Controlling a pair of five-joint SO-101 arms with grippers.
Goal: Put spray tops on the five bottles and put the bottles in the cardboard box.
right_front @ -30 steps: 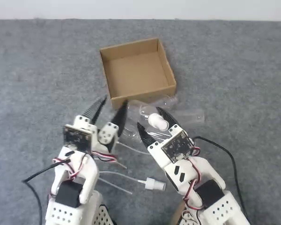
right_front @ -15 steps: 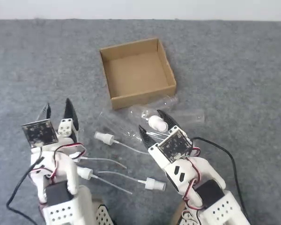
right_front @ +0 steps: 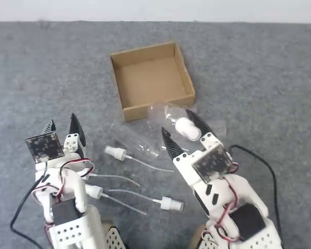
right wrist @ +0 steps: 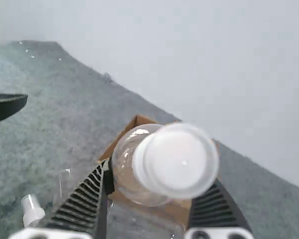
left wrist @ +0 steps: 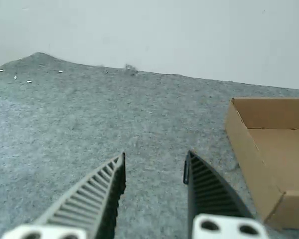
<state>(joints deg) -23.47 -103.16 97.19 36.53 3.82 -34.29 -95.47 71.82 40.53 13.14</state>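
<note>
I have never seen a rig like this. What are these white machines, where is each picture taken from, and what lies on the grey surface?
These are two small robot arms side by side, each ending in a two-fingered gripper. One picture looks down from a fixed camera above the table. The other two come from a camera on each arm's wrist. The left gripper is open and holds nothing. The right gripper is closed on a clear bottle with a white top, held close to the cardboard box. On the grey table lie more clear bottles and three loose spray tops with thin tubes.
</note>
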